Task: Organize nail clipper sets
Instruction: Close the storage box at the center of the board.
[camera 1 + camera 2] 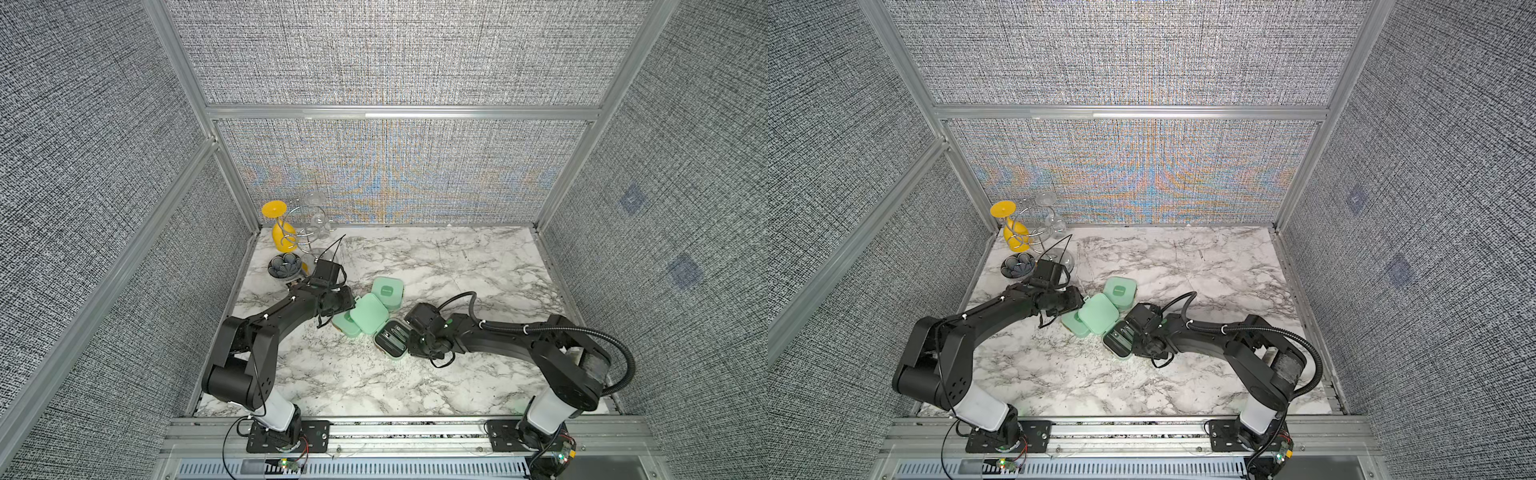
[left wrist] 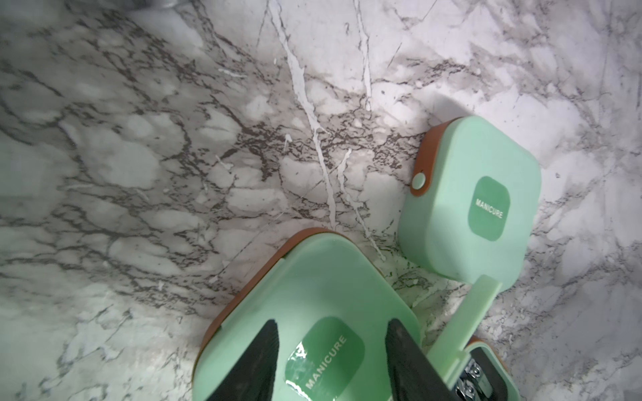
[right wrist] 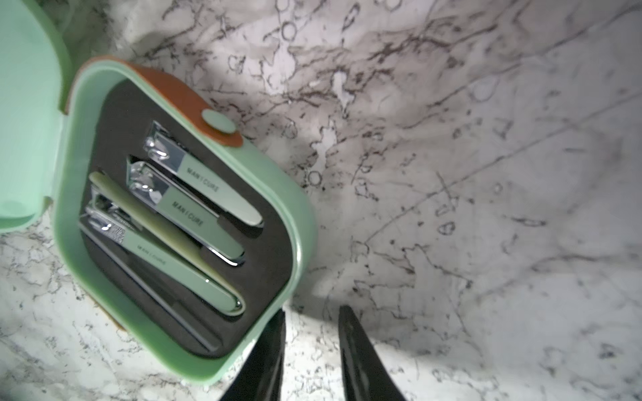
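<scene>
A mint-green, rounded-square plastic open case [image 3: 302,222] lies on the white, grey-veined marble tabletop [image 1: 457,270], its hinged lid [image 1: 369,313] raised. Its black foam bed holds three silvery-green metal nail clippers [image 3: 194,194] side by side, with a slim olive file [image 3: 156,222] between two of them and a thin dark rod [image 3: 149,288] along one edge. A brown strap [image 3: 180,93] with a green snap runs along the rim.

The right gripper [image 3: 311,310] hangs just beside the case's corner, on the side away from the lid. Its black fingers stand apart over bare marble with nothing between them, and one finger overlaps the rim, though whether it touches cannot be told.

On the far side of the raised lid, the left gripper [image 2: 331,323] sits over a second mint-green case [image 2: 312,277] – this one closed. Its fingers are spread to either side of the darker green "MANICURE" label and grip nothing, and whether they press on the lid cannot be told.

A third mint-green case [image 1: 387,291], also closed, lies just beside the raised lid, toward the back wall.

In the back corner on the left arm's side stand a dark flower-shaped dish [image 1: 284,266] and a yellow stemmed cup [image 1: 284,237] on a silver wire rack [image 1: 307,237] – well apart from the cases.
</scene>
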